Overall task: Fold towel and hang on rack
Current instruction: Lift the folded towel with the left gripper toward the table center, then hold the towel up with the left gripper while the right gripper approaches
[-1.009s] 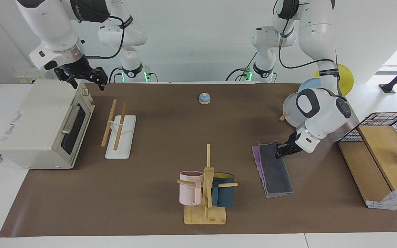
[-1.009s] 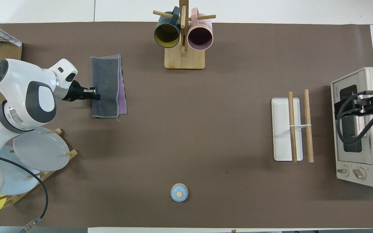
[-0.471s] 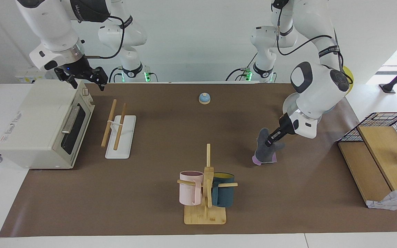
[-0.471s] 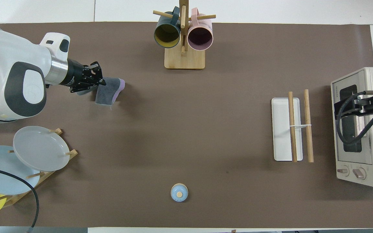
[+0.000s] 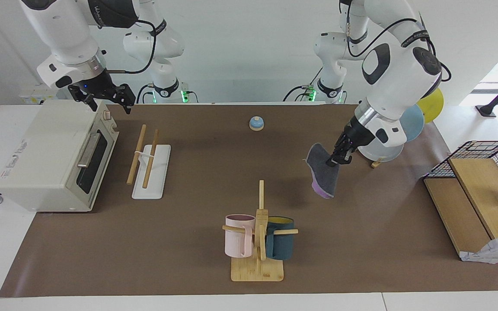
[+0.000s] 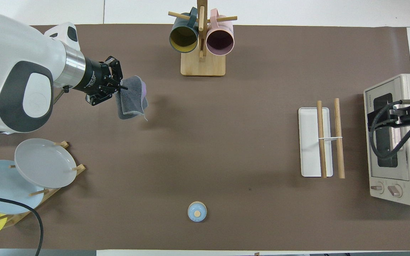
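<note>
The folded towel (image 5: 323,172), dark grey outside with a purple edge, hangs in the air from my left gripper (image 5: 334,160), which is shut on its upper edge. It hangs above the brown mat toward the left arm's end of the table and also shows in the overhead view (image 6: 131,96) beside the left gripper (image 6: 117,88). The rack (image 5: 144,155), two wooden rods over a white base, stands near the right arm's end beside the oven; it also shows in the overhead view (image 6: 327,138). My right gripper (image 5: 106,98) waits above the oven's corner, apart from the rack.
A bamboo mug stand (image 5: 258,242) with a pink and a dark teal mug stands far from the robots at mid table. A small blue bell (image 5: 256,123) lies near the robots. A white toaster oven (image 5: 54,155), a plate stand with plates (image 6: 37,167) and a wooden shelf (image 5: 469,203) flank the mat.
My left gripper took hold of the folded towel's edge, lifted it off the mat, and carried it up and toward the table's middle. The right arm has not moved.
</note>
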Controlling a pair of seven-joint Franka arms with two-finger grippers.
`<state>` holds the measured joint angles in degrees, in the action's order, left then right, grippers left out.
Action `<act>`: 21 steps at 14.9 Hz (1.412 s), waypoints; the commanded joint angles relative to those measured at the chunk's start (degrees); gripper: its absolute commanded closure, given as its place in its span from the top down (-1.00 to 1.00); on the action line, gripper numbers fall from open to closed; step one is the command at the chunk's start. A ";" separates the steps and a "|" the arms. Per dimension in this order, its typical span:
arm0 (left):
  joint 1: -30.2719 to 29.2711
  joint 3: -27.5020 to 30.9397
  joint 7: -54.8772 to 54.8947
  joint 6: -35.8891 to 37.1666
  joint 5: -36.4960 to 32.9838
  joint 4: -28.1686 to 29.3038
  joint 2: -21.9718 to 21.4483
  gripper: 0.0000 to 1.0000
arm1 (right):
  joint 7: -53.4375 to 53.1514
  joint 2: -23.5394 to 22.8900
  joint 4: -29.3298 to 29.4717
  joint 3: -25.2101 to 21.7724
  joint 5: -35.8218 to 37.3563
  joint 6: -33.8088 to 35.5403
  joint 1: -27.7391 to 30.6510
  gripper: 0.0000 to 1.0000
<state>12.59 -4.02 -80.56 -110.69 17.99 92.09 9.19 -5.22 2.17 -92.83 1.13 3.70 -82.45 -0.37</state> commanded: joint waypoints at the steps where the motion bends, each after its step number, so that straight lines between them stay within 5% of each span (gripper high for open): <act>1: 0.15 0.07 -10.90 0.83 0.55 0.19 -2.07 -1.00 | 0.65 0.38 -0.25 0.72 -0.36 0.62 1.07 1.00; 9: 0.15 -1.51 -37.02 -2.68 6.26 0.28 -5.50 -1.00 | 0.65 0.38 -0.25 0.72 -0.27 0.62 1.07 1.00; 21: 1.20 -6.70 -54.51 -6.98 10.74 3.61 -8.66 -1.00 | 0.56 2.20 -0.60 0.46 -0.27 4.46 1.16 1.00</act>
<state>12.72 -10.36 -132.30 -114.99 27.49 92.17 2.84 -5.22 2.23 -92.81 1.11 3.70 -81.43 -0.36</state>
